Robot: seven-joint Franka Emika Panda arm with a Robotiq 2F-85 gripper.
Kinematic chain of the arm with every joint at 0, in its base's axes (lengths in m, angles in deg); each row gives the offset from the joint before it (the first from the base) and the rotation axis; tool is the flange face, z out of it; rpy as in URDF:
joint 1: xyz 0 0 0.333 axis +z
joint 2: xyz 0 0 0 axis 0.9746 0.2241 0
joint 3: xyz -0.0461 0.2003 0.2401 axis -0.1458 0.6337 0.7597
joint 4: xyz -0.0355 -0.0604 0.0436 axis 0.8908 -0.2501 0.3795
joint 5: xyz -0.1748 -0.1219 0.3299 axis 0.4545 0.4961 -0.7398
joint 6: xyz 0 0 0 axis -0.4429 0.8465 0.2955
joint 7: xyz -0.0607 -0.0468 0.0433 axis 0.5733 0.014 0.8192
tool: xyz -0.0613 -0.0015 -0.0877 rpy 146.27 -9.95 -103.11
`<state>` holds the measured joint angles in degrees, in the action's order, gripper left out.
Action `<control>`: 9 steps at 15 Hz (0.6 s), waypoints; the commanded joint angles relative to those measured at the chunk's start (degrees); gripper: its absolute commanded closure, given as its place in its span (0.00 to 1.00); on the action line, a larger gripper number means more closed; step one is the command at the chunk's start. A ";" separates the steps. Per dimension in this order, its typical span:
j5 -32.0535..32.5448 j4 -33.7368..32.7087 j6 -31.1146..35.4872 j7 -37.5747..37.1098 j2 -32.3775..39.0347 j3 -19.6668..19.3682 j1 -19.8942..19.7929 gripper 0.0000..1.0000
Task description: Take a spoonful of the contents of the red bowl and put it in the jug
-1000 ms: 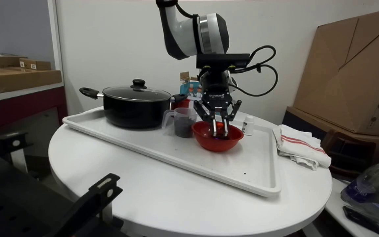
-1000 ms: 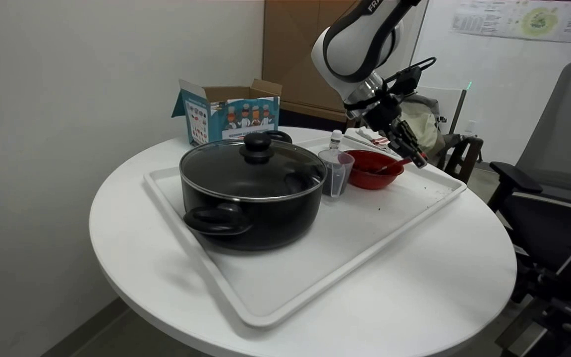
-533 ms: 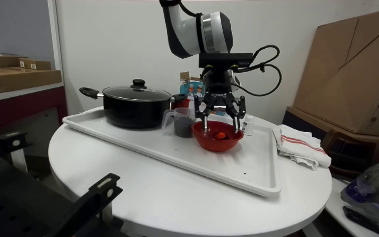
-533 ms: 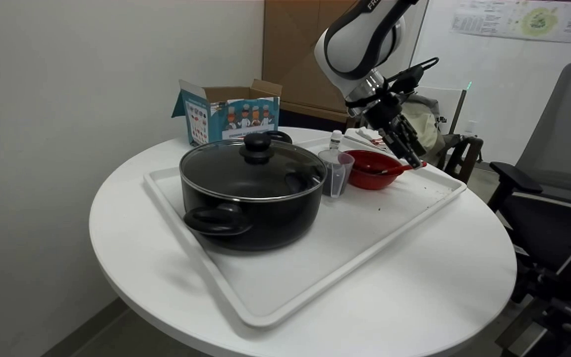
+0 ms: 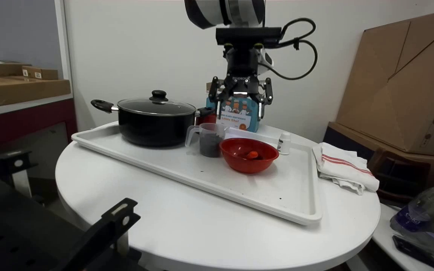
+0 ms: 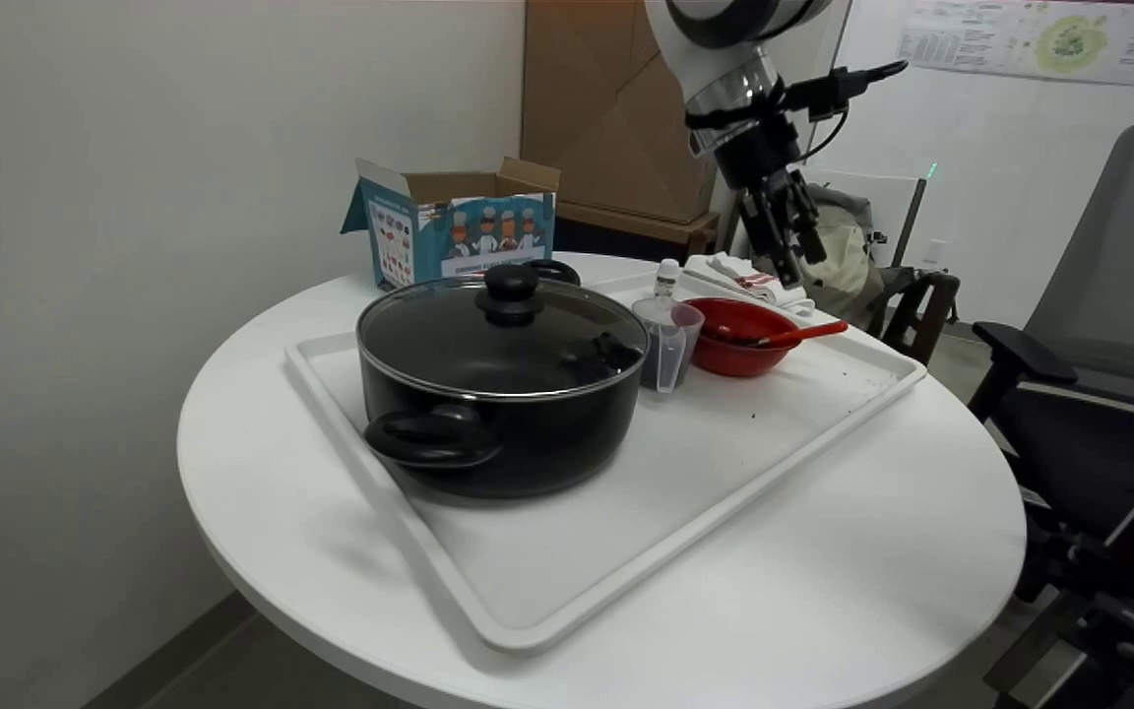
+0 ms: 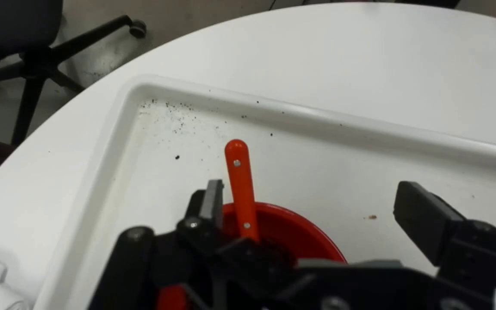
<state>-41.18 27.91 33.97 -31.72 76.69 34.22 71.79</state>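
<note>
1. My arm (image 5: 207, 11) is wearing a pale shell with black edging and a silver band (image 5: 235, 14).
2. A flat black bar (image 5: 248, 35) is sitting above my claw (image 5: 239, 112), two small yellow spots (image 5: 258, 45) showing beneath it.
3. Black cables (image 5: 296, 44) are curling out from the bar's end.
4. My claw's dark body is bearing pale lettering (image 5: 240, 78) — too blurred to read — and round screw heads (image 7: 192, 222).
5. My fingertips (image 5: 218, 108) are gleaming silver.

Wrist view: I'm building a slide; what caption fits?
Open gripper above a tray with dark specks; a red handle juts from the red bowl.
</note>
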 commanded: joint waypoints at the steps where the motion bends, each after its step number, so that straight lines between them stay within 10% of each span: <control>1: -0.69 13.79 9.00 -6.06 -13.86 -0.93 0.99 0.00; 9: -0.68 36.72 26.01 -10.51 -37.27 -1.14 1.67 0.00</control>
<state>-40.31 53.40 54.65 -42.80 49.92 33.01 72.82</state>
